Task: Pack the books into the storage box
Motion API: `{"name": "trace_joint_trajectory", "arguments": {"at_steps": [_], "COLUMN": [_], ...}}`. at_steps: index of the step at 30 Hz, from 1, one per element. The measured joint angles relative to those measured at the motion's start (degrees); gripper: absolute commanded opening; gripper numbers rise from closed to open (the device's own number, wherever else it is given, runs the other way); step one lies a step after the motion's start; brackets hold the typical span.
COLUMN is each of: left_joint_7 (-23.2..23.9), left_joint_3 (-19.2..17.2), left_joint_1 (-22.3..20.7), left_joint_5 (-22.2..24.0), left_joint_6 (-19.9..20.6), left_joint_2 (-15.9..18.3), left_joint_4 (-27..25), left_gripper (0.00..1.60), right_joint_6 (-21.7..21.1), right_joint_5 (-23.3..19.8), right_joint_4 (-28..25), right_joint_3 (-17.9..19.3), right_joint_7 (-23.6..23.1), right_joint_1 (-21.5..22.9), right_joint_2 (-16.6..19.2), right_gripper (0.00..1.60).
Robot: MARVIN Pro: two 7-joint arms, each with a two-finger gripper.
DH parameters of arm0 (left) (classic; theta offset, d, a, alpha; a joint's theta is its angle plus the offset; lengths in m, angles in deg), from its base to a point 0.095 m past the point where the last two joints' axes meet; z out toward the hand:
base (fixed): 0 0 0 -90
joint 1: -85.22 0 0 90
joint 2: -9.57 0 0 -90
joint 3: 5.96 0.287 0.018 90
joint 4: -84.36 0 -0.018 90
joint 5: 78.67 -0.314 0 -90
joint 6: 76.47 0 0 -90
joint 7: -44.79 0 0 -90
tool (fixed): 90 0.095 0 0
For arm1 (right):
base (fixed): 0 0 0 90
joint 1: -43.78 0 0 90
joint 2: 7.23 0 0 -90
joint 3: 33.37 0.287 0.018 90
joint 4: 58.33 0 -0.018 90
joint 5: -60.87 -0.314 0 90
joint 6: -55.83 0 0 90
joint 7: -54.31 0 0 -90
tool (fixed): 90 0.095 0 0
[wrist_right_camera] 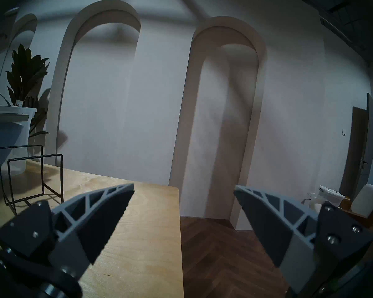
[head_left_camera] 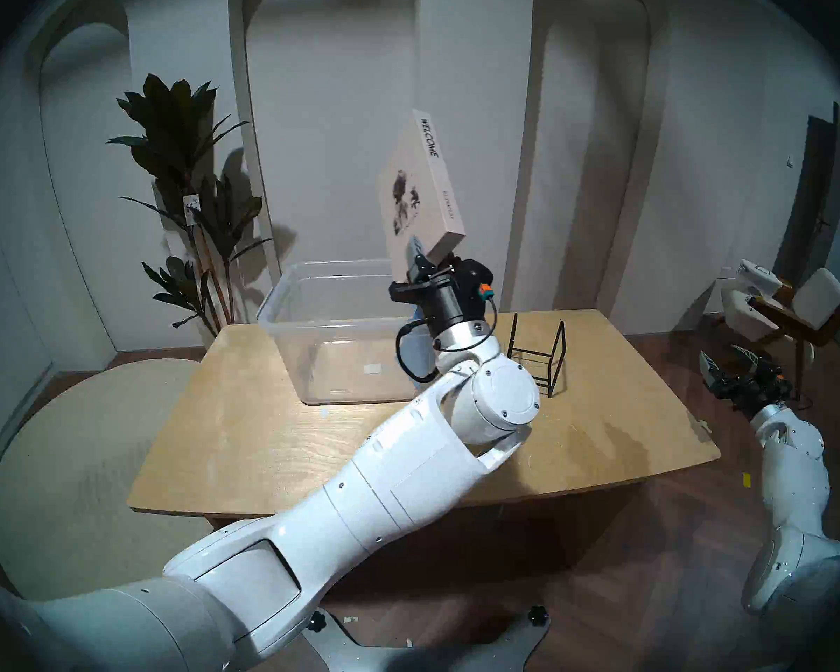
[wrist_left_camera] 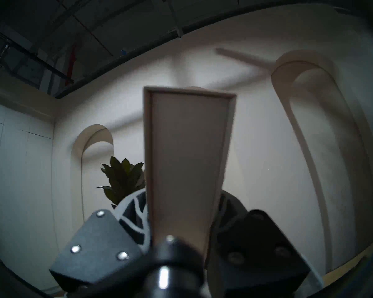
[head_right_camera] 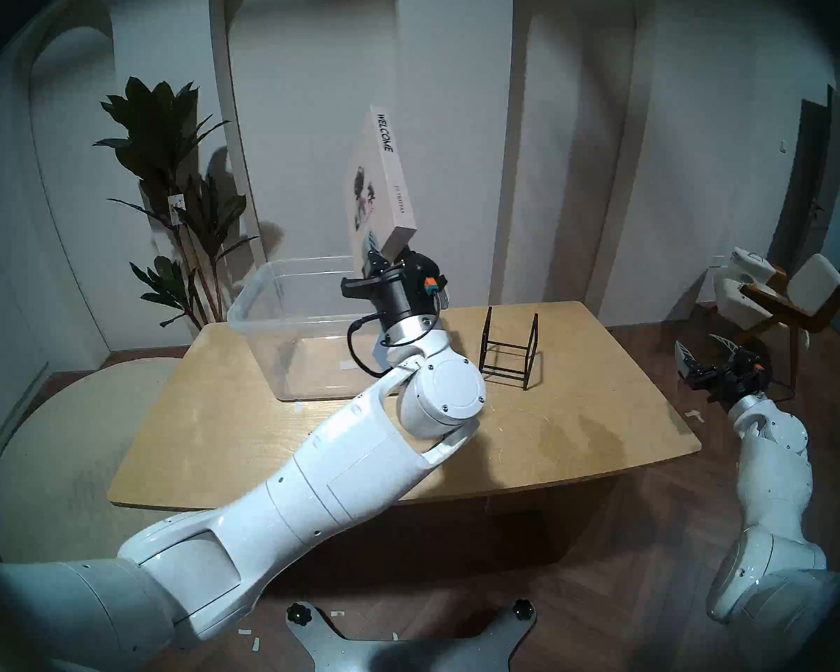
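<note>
**Left gripper lifts the WELCOME book above the clear tub**

Head views: the left gripper is clamped on the lower end of the thick white book with black "WELCOME" on its spine, holding it in the air, tilted, its spine facing right. The book hangs above the near right part of the large clear plastic storage box, which stands on the pale wooden tabletop. A thin blue book shows only as a sliver behind the left wrist, seemingly inside the box by its right wall. The black wire-frame book rack stands just right of the box, with nothing in it. The right gripper hangs off the tabletop's right edge, jaws spread, holding nothing.

Left wrist view: the white book's page edge rises straight up between the gripper's fingers, which press on both covers.

Right wrist view: the right gripper's two grey fingers stand wide apart with only tabletop and wooden floor between them; the wire rack and box lie to the left.
</note>
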Motion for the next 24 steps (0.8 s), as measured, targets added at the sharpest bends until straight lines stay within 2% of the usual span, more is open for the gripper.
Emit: {"name": "trace_joint_trajectory", "arguments": {"at_steps": [5, 10, 17, 24], "left_joint_7": [1.0, 5.3, 13.5, 20.7], "left_joint_3": [-0.8, -2.3, -7.7, -13.0], "left_joint_1": [1.4, 2.0, 1.2, 0.4], "left_joint_5": [0.6, 4.2, 13.7, 23.6], "left_joint_6": [5.1, 10.4, 16.6, 24.0], "left_joint_2": [2.4, 4.2, 5.4, 6.4], "left_joint_4": [-3.4, -7.1, -12.5, -14.6], "left_gripper": [0.0, 0.0, 0.0, 0.0], "right_joint_6": [0.0, 0.0, 0.0, 0.1], "right_joint_5": [0.0, 0.0, 0.0, 0.1], "right_joint_4": [0.0, 0.0, 0.1, 0.1], "right_joint_3": [0.0, 0.0, 0.0, 0.0], "right_joint_7": [0.0, 0.0, 0.0, 0.0], "right_joint_1": [0.0, 0.1, 0.1, 0.1], "right_joint_2": [0.0, 0.0, 0.0, 0.0], "right_gripper": [1.6, 1.6, 1.6, 1.6]}}
